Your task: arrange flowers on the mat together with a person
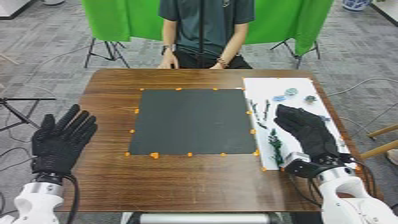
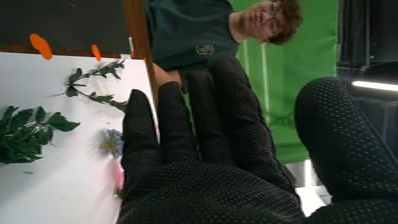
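Flowers [image 1: 291, 92], three-plus, beside one mat [image 1: 191, 122]

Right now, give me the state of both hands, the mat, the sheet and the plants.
Left hand, open, fingers spread
Right hand, open, fingers straight, over the white sheet
Dark mat, lying flat
White sheet, flat, partly covered by plants
Bushy green sprig, lying down, unheld
Thin leafy sprigs, lying loose
Blue flowers, lying loose

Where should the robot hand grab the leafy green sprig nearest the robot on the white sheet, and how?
Probably around its middle, from above, closing across its long sides: the sprig lies long and narrow, stretching away from the robot.
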Controlling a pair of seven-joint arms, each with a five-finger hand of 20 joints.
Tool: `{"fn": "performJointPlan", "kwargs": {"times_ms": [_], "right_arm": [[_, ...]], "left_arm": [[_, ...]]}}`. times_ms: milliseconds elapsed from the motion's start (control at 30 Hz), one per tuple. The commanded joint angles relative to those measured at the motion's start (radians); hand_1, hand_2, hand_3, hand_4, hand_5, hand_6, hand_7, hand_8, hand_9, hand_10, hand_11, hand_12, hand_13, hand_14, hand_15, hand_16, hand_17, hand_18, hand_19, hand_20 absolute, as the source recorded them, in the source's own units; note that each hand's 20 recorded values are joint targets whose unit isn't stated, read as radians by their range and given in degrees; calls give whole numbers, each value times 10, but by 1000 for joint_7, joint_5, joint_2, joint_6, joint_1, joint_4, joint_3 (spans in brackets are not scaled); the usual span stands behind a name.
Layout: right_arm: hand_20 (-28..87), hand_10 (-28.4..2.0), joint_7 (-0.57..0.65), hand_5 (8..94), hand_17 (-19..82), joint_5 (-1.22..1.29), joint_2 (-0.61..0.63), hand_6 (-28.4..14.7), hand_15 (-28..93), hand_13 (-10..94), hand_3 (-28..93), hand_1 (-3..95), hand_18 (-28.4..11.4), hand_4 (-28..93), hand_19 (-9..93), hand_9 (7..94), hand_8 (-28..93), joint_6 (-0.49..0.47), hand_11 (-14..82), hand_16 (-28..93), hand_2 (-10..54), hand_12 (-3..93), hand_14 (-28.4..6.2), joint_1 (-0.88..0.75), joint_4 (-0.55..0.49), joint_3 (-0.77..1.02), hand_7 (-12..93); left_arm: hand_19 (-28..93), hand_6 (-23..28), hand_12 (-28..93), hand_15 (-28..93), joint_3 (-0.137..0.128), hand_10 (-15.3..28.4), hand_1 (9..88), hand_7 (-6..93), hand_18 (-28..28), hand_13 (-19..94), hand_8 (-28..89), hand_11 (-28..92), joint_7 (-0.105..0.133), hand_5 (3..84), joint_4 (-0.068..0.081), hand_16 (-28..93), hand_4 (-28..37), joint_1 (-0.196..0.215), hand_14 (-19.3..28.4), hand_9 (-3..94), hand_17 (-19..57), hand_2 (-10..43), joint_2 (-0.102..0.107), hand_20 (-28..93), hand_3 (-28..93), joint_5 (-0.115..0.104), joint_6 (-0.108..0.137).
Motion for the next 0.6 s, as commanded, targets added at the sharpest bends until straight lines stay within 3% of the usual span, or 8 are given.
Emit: {"fn": "performJointPlan", "kwargs": {"times_ms": [33,233,300,600], "right_arm": [[114,-134,0,546,177,-9,-8,-77,121,325,746,257,-108,-247,143,444,-132,-8,62,-2,153,67,-105,-13,-8,8,131],[115,-134,-4,547,177,-7,-11,-77,121,326,745,257,-108,-247,143,445,-132,-9,63,-2,153,67,-105,-14,-8,9,132],[115,-135,-4,547,177,-9,-10,-77,121,327,745,257,-107,-247,143,445,-133,-7,63,-1,153,67,-105,-14,-9,7,132],[115,-133,-4,548,177,-6,-10,-77,122,329,746,257,-108,-246,144,444,-133,-5,62,2,153,67,-106,-10,-6,4,133]], "left_arm": [[267,68,38,198,-1,125,244,59,109,263,-93,116,-11,407,4,-84,-283,15,127,364,-34,92,-10,64,689,1,-9],[267,67,38,197,0,126,245,60,108,263,-93,118,-4,408,3,-83,-283,15,127,365,-34,93,-7,63,688,2,-11],[267,67,38,197,4,126,250,61,108,264,-93,118,1,408,3,-83,-283,14,128,365,-34,96,-1,63,677,-8,-13],[266,67,39,199,-1,126,246,61,108,264,-94,119,3,407,-1,-82,-283,20,128,367,-34,102,-5,65,677,-5,-4]]}}
